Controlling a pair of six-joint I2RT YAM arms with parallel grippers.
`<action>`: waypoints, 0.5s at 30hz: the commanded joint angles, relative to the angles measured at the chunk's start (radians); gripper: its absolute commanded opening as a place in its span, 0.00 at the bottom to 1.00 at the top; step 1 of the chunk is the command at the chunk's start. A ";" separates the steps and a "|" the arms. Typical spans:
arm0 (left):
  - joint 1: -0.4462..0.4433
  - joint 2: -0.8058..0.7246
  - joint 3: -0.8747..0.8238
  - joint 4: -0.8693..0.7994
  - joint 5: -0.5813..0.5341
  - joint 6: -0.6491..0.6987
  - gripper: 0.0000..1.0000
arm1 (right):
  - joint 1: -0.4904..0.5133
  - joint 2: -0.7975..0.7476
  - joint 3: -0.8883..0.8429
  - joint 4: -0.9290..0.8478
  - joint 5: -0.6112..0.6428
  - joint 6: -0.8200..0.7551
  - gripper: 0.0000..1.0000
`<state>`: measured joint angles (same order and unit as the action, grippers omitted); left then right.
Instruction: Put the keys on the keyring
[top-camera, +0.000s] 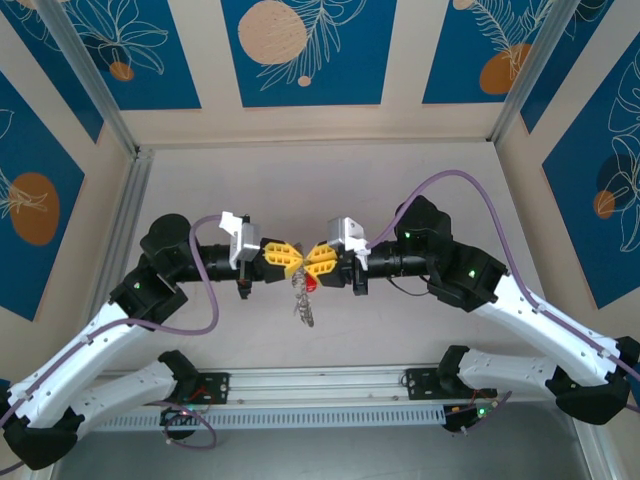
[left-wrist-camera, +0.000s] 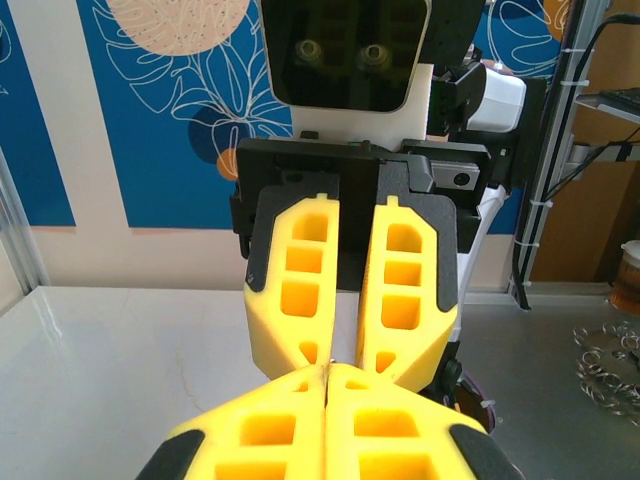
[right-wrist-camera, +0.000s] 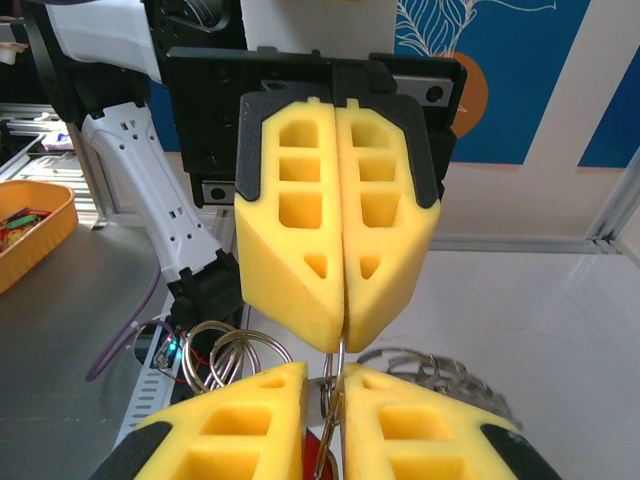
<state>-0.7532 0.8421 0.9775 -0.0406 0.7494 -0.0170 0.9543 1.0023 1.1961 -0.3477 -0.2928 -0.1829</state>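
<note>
My two grippers meet tip to tip above the middle of the table. The left gripper (top-camera: 297, 263) (left-wrist-camera: 328, 370) is shut on the thin wire of the keyring, whose silvery bunch (top-camera: 302, 303) dangles below the fingertips. In the right wrist view the left gripper (right-wrist-camera: 342, 338) pinches that wire from above, and loops and links of the keyring (right-wrist-camera: 445, 372) spread out behind. The right gripper (top-camera: 309, 265) (right-wrist-camera: 335, 378) is part open with a narrow gap, the red-headed key (top-camera: 312, 284) (right-wrist-camera: 317, 457) hanging below its fingers. The key's blade is mostly hidden behind the yellow fingers (right-wrist-camera: 250, 425).
Loose metal rings (left-wrist-camera: 605, 365) lie on the grey surface to the right in the left wrist view. An orange tray (right-wrist-camera: 40, 235) with small items sits off to the left in the right wrist view. Frame posts and blue patterned walls enclose the table (top-camera: 200, 190).
</note>
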 joint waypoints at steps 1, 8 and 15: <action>-0.001 0.002 0.023 0.011 -0.002 0.018 0.00 | 0.004 -0.029 -0.011 0.049 -0.043 -0.010 0.12; 0.000 0.000 0.029 -0.003 -0.006 0.024 0.00 | 0.003 -0.024 -0.013 0.039 0.026 -0.011 0.00; -0.004 0.073 0.263 -0.517 -0.089 0.202 0.21 | -0.008 0.011 0.092 -0.105 0.160 -0.018 0.00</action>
<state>-0.7532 0.9005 1.1244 -0.2962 0.7208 0.0837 0.9554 1.0046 1.2133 -0.3817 -0.2077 -0.1871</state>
